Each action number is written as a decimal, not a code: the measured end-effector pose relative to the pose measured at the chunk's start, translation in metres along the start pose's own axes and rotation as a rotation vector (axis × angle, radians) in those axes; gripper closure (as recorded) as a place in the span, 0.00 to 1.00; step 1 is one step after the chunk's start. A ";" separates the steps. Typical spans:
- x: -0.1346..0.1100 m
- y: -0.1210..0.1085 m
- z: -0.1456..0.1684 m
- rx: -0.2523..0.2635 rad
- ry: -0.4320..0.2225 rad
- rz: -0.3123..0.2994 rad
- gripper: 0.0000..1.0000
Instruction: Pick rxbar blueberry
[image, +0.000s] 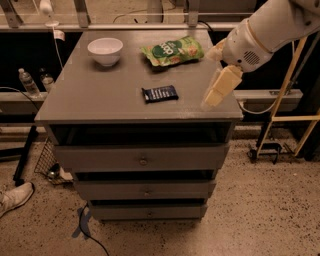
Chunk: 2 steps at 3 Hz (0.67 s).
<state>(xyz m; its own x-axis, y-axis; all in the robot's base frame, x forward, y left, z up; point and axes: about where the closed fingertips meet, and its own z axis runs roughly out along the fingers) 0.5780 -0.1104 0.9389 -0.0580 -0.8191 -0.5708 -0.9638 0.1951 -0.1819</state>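
While the blue bar (159, 93) lies flat near the middle of the cabinet top (95, 95), we see the gripper (212, 76) hovering over its right edge. It stands open, holding nothing.

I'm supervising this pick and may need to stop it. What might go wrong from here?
The tool hangs over the right edge of the cabinet top, right of the rxbar blueberry. The bar lies flat, so a grasp may slide it instead of lifting it. The green snack bag lies behind it; a misaimed reach could catch that.
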 end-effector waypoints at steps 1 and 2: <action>0.000 0.000 0.000 0.000 0.000 0.000 0.00; -0.002 -0.012 0.021 -0.020 0.034 -0.011 0.00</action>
<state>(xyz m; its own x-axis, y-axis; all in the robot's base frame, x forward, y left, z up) 0.5951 -0.0998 0.9256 -0.0560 -0.8390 -0.5413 -0.9694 0.1755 -0.1717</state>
